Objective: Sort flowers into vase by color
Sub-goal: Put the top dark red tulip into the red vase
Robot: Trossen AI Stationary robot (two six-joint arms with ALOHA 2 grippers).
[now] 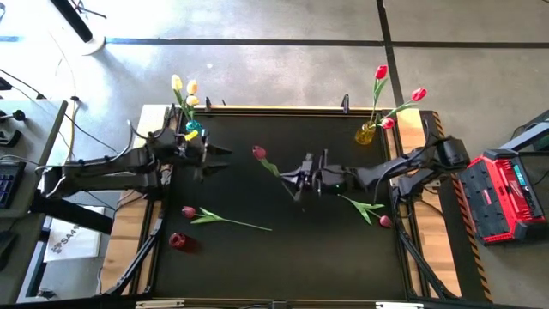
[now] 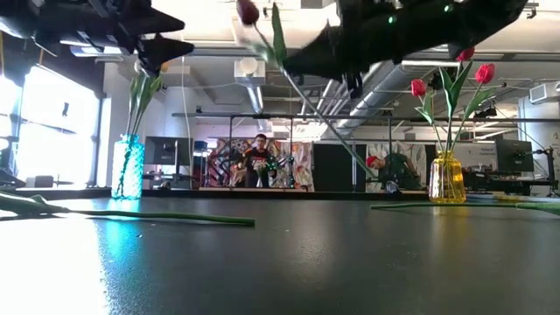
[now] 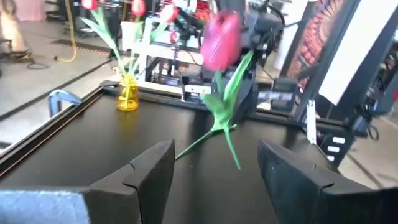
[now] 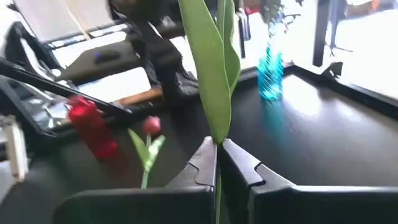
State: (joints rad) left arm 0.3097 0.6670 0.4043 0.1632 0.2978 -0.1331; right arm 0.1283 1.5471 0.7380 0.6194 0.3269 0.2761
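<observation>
My right gripper [image 1: 298, 182] hovers over the table's middle, shut on a dark pink tulip [image 1: 259, 153] whose head points toward my left gripper [image 1: 225, 154]. That one stands open at the left, level, facing the head [image 3: 221, 40]. A blue vase [image 1: 193, 129] with yellow tulips stands far left. A yellow vase [image 1: 366, 133] with red tulips stands far right. A small red vase [image 1: 177, 241] sits near left. One pink tulip [image 1: 189, 211] lies flat beside it. Another tulip [image 1: 384, 221] lies at the near right. My right gripper pinches the tulip's green stem [image 4: 219, 134] between its two fingers, just below the base of a long leaf. The fingers come level from the table's right side, across the stem. The tulip is lifted clear of the table, slanting, its head [image 2: 248, 10] uppermost.
Black mat with raised edges; clamps on the far rim [image 1: 345, 103]. A red case [image 1: 506, 193] stands off the table's right side. People and desks show in the room beyond. Bare mat lies between the two fallen tulips.
</observation>
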